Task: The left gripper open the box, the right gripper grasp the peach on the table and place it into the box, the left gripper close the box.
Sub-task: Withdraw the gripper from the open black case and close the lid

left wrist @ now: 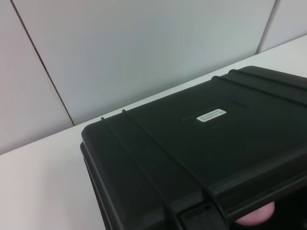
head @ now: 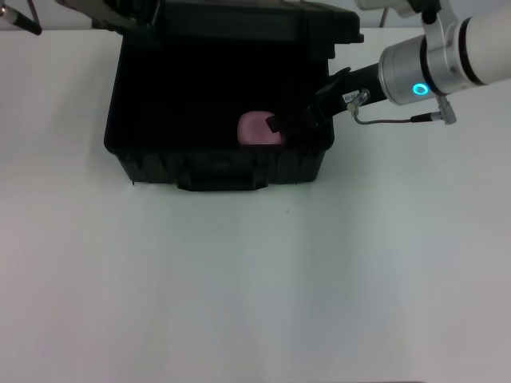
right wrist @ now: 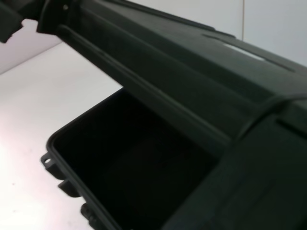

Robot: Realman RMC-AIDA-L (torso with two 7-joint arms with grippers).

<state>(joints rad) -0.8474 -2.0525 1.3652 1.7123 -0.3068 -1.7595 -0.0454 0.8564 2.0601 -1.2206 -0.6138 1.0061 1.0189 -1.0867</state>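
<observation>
The box stands open at the back of the white table, with its ribbed lid raised behind it. The peach lies inside, near the front right corner. My right gripper reaches in over the right wall and touches the peach's right side. Its arm shows a blue-cyan ring. My left gripper is a dark shape at the lid's upper left edge. The left wrist view shows the lid's outer face with its white label and a sliver of the peach under it. The right wrist view shows the box's dark inside.
Bare white table spreads in front of the box and to both sides. A thin cable hangs under the right wrist. A pale panelled wall stands behind the table. A black rod-like part pokes in at the far left corner.
</observation>
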